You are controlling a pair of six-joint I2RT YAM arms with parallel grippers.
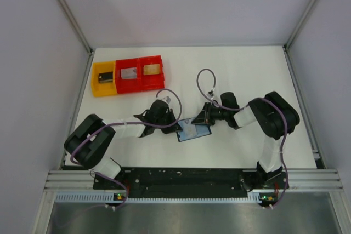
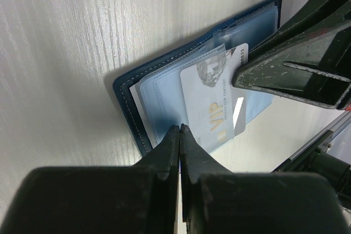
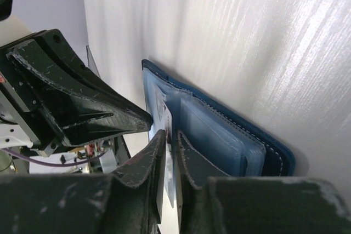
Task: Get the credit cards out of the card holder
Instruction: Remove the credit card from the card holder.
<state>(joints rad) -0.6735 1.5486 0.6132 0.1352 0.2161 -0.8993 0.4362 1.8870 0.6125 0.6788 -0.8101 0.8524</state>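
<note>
- The card holder (image 1: 193,130) lies open on the white surface (image 1: 247,75), between the two tools and near the arms' side of the surface.
- Its navy cover faces down. The lighter blue inner faces and clear sleeves face up.
- A white card (image 2: 211,108) printed "VIP" sticks partway out of a clear sleeve, slanting across the open holder.
- The left tool (image 2: 180,132) has its fingers pressed together. The tips sit at the holder's near edge, right by the card's lower end.
- The right tool (image 3: 171,138) comes in from the opposite side. Its fingers stand only a thin gap apart, with the card's edge running between them, so it pinches the card.
- In the left wrist view, the right tool's dark finger covers the card's upper corner.
- The two tools are close together over the holder, tips nearly facing each other.
- A yellow bin (image 1: 104,92) and two red bins (image 1: 138,72) sit in a row at the far left of the surface, well apart from the holder. Each has a small item inside.
</note>
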